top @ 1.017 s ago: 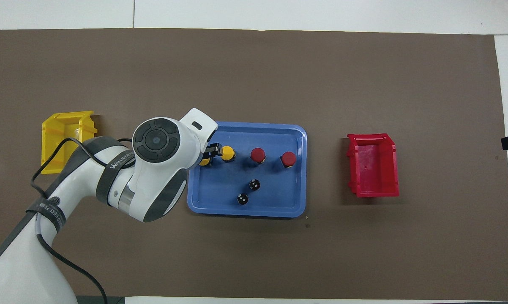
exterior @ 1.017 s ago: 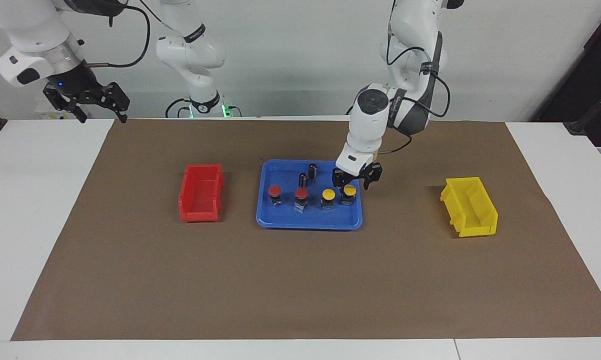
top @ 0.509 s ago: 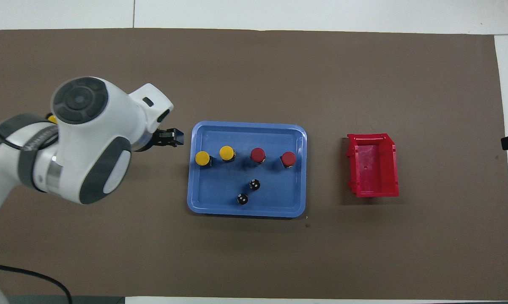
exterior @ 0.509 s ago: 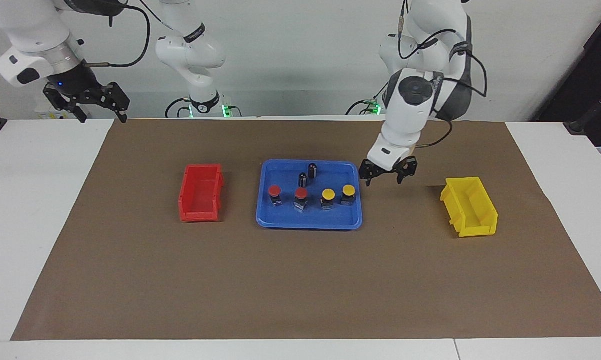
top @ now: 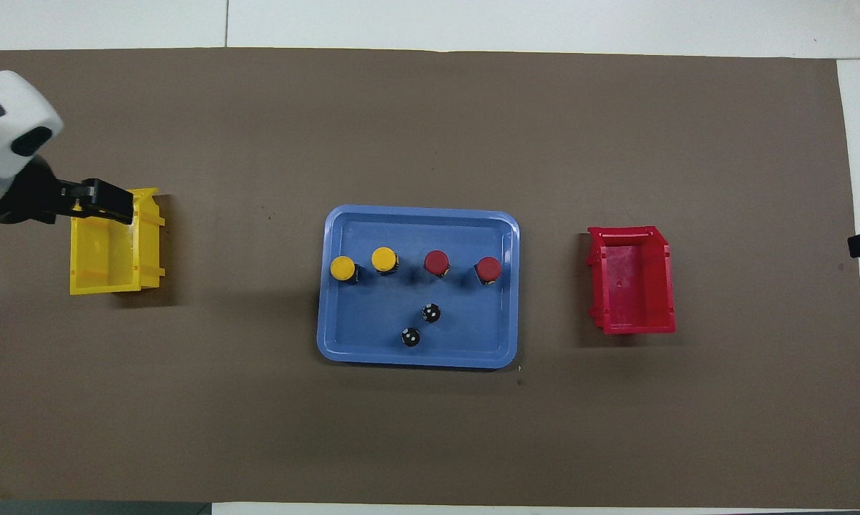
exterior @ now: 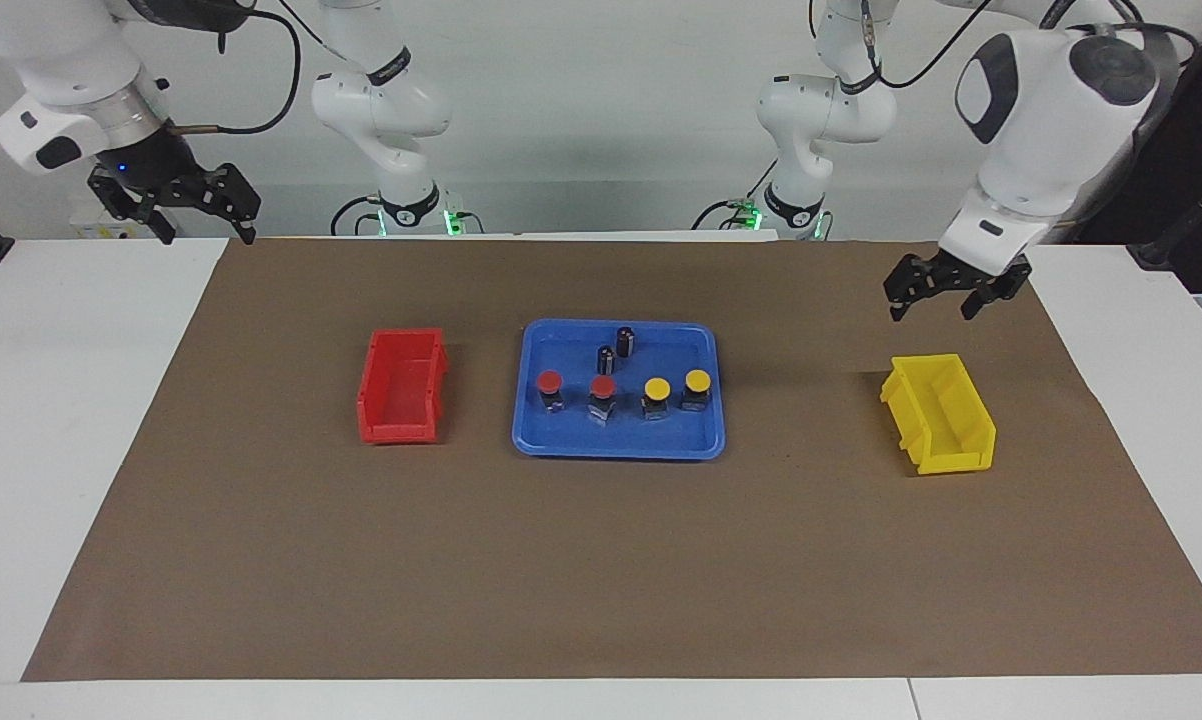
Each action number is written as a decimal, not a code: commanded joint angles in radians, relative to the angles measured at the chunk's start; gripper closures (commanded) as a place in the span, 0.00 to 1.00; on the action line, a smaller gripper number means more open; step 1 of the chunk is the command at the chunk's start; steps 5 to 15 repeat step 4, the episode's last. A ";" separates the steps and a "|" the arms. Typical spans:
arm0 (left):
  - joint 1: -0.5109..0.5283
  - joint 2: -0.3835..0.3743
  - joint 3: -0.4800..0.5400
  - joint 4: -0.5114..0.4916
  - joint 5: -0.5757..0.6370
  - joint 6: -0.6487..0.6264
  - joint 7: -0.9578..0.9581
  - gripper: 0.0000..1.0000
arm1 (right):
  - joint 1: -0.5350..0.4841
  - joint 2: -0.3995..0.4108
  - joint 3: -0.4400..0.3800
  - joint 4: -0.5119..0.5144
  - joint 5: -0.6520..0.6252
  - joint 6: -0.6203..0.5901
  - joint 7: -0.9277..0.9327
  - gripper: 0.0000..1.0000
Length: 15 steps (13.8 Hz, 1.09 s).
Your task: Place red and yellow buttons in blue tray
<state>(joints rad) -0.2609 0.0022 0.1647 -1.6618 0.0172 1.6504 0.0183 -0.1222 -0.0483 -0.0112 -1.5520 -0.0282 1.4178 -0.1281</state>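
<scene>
A brown mat [top: 430,429] covers most of the white counter [top: 544,21]. At its middle lies the blue tray [top: 344,350]. In the tray four buttons stand in a row: two yellow buttons [top: 343,268] [top: 384,259] toward the left arm's end, two red buttons [top: 436,262] [top: 489,269] toward the right arm's end. Two dark cylinders [top: 431,312] [top: 411,337] stand in the tray nearer to the robots than that row. A red bin [top: 634,282] sits toward the right arm's end, apart from the tray. A yellow bin [top: 115,250] sits toward the left arm's end. The left gripper [top: 104,200] hangs over the yellow bin's rim, holding nothing.
</scene>
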 commanded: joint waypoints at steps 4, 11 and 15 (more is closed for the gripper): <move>0.060 -0.014 -0.007 0.040 -0.003 -0.035 0.094 0.00 | -0.001 -0.022 0.000 -0.022 0.004 0.007 0.015 0.00; 0.060 -0.014 -0.007 0.040 -0.003 -0.035 0.094 0.00 | -0.001 -0.022 0.000 -0.022 0.004 0.007 0.015 0.00; 0.060 -0.014 -0.007 0.040 -0.003 -0.035 0.094 0.00 | -0.001 -0.022 0.000 -0.022 0.004 0.007 0.015 0.00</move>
